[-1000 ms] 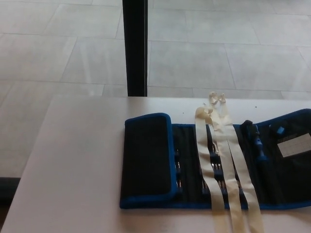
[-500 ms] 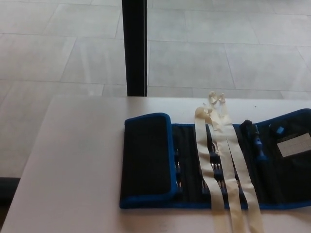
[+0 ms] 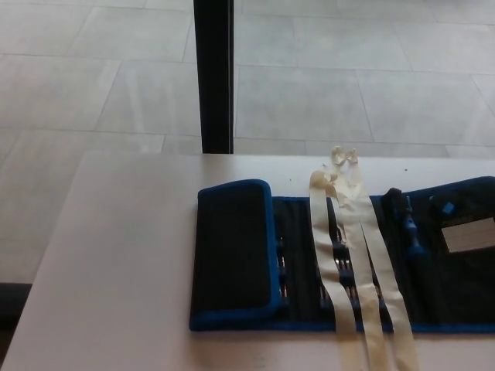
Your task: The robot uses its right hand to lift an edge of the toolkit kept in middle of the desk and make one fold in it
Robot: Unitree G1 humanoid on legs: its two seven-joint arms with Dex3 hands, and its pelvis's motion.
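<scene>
Neither hand in view, so you cannot tell finger state. Black fabric toolkit with blue trim (image 3: 340,263) on white table (image 3: 124,270): soft, floppy, tool-weighted. Pinch right blue edge (image 3: 464,188); avoid loose cream ribbon ties (image 3: 363,255).

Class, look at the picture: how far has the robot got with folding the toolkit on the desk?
Done: the toolkit already shows one fold, its left flap lying flat over the tool pockets. In hand: nothing, as neither robot hand is in view. Left: apparently nothing for a single fold; the cream straps lie loose across the open part, on the desk.
</scene>
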